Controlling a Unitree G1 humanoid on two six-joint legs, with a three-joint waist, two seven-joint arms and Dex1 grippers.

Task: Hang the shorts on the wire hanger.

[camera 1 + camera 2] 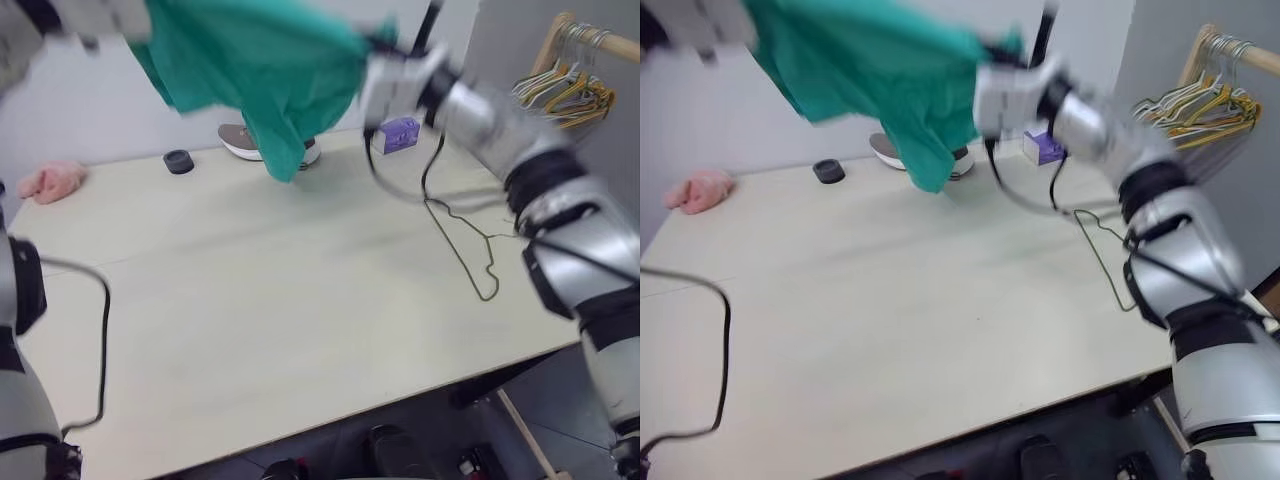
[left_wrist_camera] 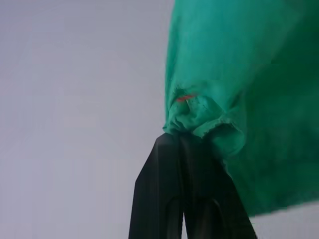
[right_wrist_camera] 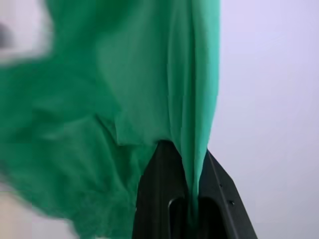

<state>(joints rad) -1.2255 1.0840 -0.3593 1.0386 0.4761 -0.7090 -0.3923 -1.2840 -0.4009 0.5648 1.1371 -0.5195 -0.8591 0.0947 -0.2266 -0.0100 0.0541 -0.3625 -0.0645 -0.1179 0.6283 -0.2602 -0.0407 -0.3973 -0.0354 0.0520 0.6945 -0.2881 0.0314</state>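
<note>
Broad bare table [image 1: 260, 330] open below both raised arms. Left gripper [image 2: 187, 142] and right gripper [image 3: 182, 154] clamped on the shorts [image 1: 270, 70], stretched between; wire hanger [image 1: 470, 250] flat beneath right gripper, near table edge.

Head cams overlook table [image 1: 300, 330]; wrist cams close on shorts [image 2: 239, 74].

- Table [image 1: 250, 330], pale wood
- Wire hanger [image 1: 470, 250], flat (right side)
- Pink fluffy cloth [image 1: 52, 181], black puck [image 1: 178, 161], shoe [image 1: 240, 142], purple box [image 1: 401, 134] along the far edge
</note>
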